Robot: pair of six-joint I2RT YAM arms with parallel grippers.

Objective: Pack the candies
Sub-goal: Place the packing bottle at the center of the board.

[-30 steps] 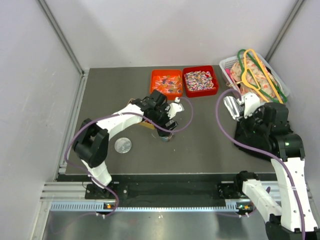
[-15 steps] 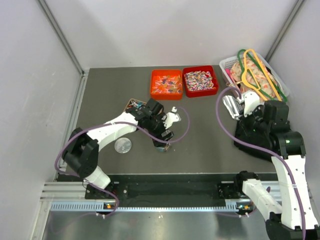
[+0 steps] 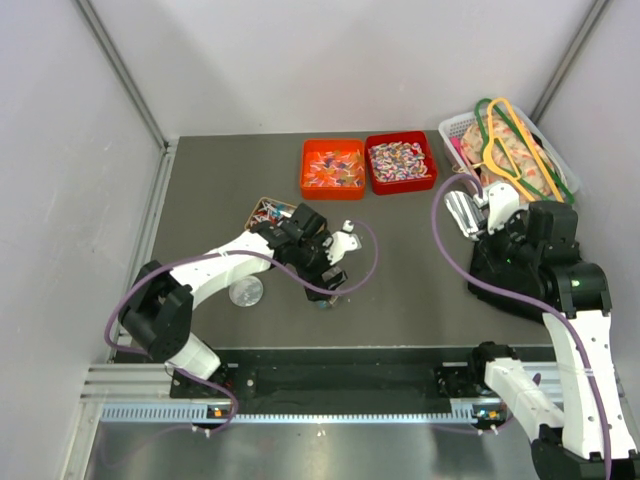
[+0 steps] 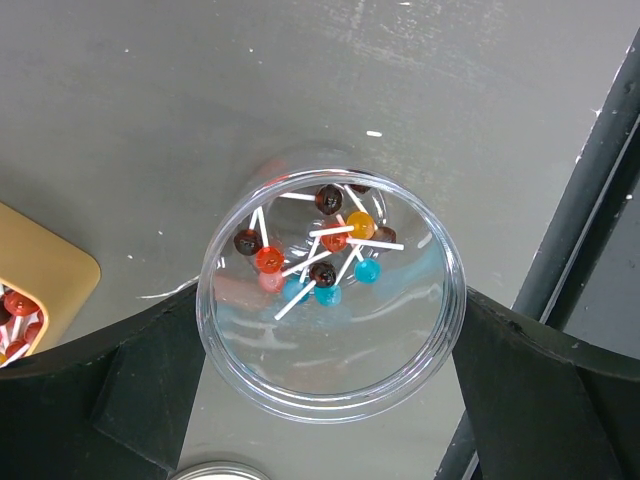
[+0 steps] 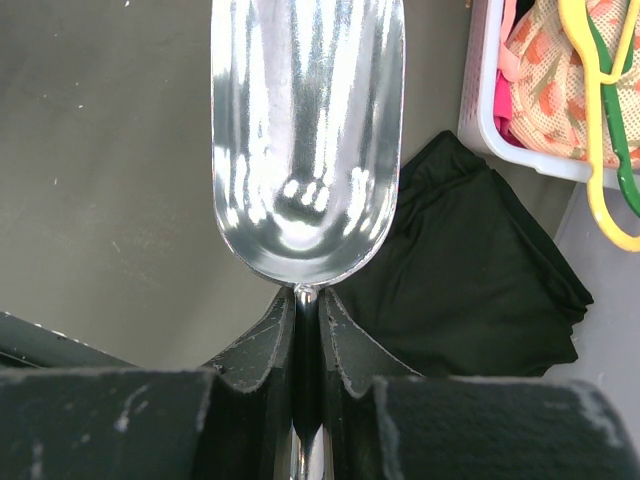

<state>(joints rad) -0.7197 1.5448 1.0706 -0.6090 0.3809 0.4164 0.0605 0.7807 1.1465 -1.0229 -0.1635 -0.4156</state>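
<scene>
Around the jar (image 4: 330,345), downturned left jaws seemingly gape.

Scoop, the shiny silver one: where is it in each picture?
Top external: the scoop sits right of centre, in the right gripper.
Left wrist: not in it.
Right wrist: the scoop fills the top middle, handle pinched in the shut jaws.
Shared landmark: the black cloth, near the scoop in both.

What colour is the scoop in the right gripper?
Silver: the shiny metal scoop, clamped in the right gripper, is mirror-bright. Best in the right wrist view.
</scene>
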